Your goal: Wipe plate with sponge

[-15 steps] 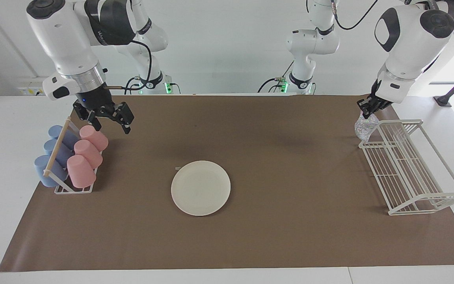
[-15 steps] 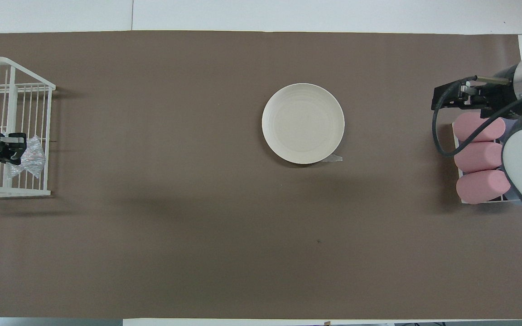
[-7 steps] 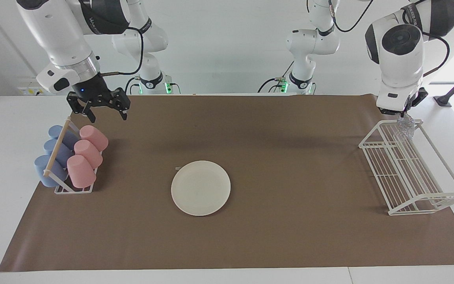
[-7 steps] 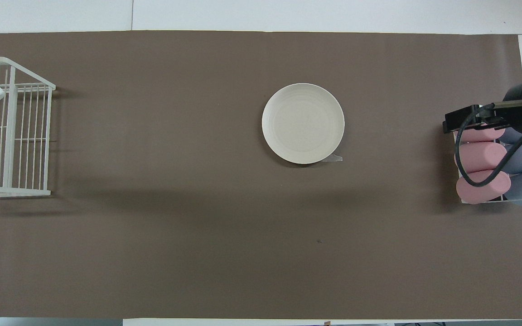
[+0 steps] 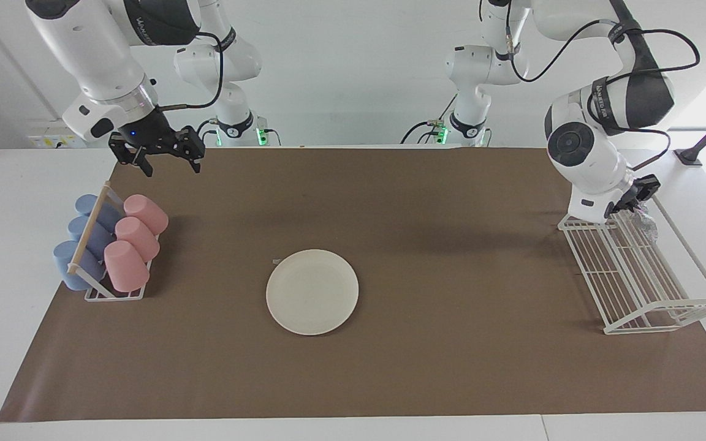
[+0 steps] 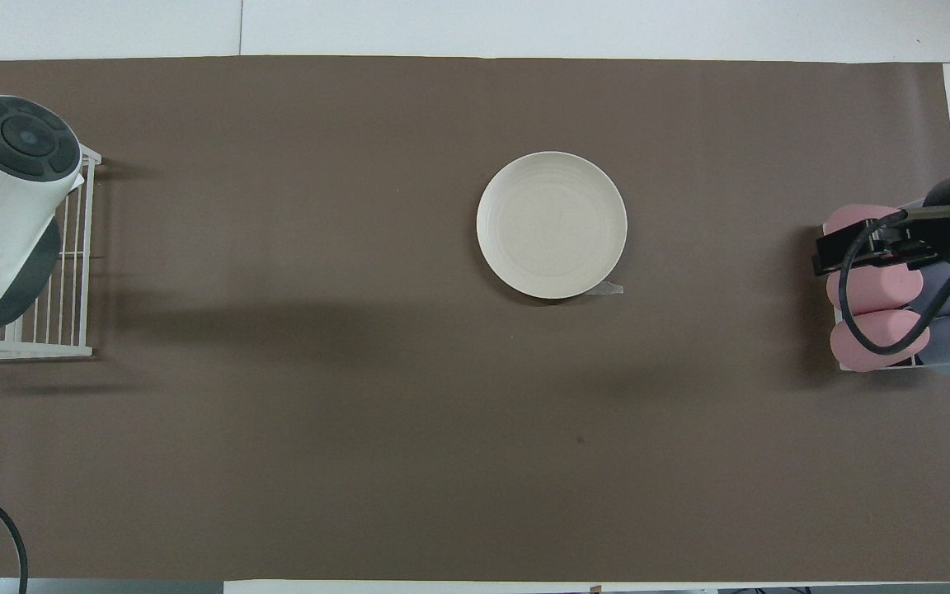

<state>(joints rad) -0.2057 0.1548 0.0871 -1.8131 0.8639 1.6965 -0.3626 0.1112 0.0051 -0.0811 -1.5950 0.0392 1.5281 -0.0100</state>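
The cream-white plate (image 5: 312, 291) lies flat on the brown mat near the table's middle; it also shows in the overhead view (image 6: 552, 224). The silvery crinkled sponge (image 5: 643, 219) is at the white wire rack (image 5: 635, 275), at the rack's end nearer to the robots, right under my left gripper (image 5: 635, 197). I cannot tell whether the sponge is still gripped. In the overhead view the left arm hides both. My right gripper (image 5: 160, 160) is open and empty, up over the mat's edge by the cup rack (image 5: 108, 245), far from the plate; it also shows in the overhead view (image 6: 836, 254).
The cup rack (image 6: 904, 313) with pink and blue cups lying on their sides stands at the right arm's end. The wire rack (image 6: 71, 272) stands at the left arm's end. A small piece of tape (image 6: 609, 288) lies at the plate's rim.
The left arm has swung round and carried the sponge from beside the wire rack to over the rack's near end, lower down. The right gripper has drawn back toward the robots.
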